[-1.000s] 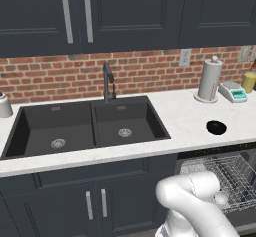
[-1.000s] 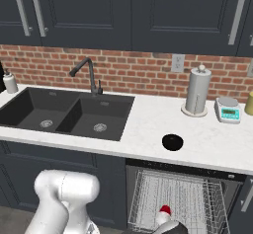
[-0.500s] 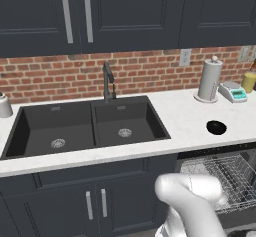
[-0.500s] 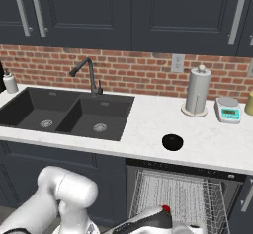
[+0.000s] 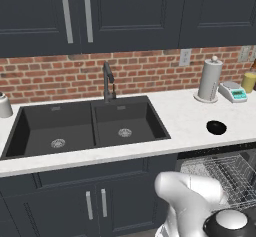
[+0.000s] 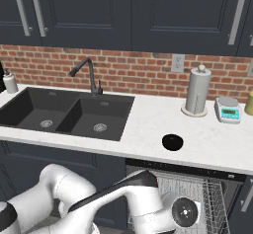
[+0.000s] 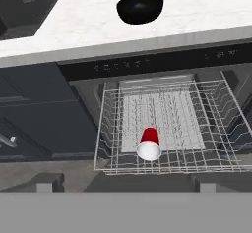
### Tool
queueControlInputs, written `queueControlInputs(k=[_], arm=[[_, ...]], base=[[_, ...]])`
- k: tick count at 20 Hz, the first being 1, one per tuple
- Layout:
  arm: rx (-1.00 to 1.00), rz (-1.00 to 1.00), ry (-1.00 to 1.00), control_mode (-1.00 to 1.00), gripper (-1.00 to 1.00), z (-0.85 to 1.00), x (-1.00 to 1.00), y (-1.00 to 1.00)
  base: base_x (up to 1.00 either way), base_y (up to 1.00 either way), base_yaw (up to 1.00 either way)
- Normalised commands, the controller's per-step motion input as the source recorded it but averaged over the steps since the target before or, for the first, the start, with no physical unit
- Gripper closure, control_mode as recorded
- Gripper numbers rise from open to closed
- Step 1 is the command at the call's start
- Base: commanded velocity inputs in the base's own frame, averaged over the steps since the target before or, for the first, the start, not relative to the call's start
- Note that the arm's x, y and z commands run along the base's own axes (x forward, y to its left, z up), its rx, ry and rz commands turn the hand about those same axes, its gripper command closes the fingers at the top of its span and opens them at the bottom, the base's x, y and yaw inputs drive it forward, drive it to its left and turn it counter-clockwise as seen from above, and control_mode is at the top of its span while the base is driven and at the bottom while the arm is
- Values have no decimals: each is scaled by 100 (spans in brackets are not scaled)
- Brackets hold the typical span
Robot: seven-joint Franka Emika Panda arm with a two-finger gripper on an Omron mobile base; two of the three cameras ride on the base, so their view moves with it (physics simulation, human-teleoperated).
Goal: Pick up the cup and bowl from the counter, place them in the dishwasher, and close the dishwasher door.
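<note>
One cup (image 7: 148,144) lies on its side in the pulled-out wire rack (image 7: 167,129) of the dishwasher (image 7: 162,67). One black bowl (image 7: 141,7) sits on the counter (image 7: 83,23), above the dishwasher. One paper towel roll (image 6: 197,91) and one scale (image 6: 227,110) stand behind it. Pincer (image 7: 125,182) spread wide, holding nothing.
</note>
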Motion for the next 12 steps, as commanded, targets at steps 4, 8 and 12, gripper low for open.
queueControlInputs(k=[4,8,12], arm=[[2,-12,4,-100,-100,61,21,13],[2,-14,1,-100,-100,22,26,15],[-3,-17,0,-100,-100,12,34,35]], base=[[0,0,0],[0,0,0],[0,0,0]])
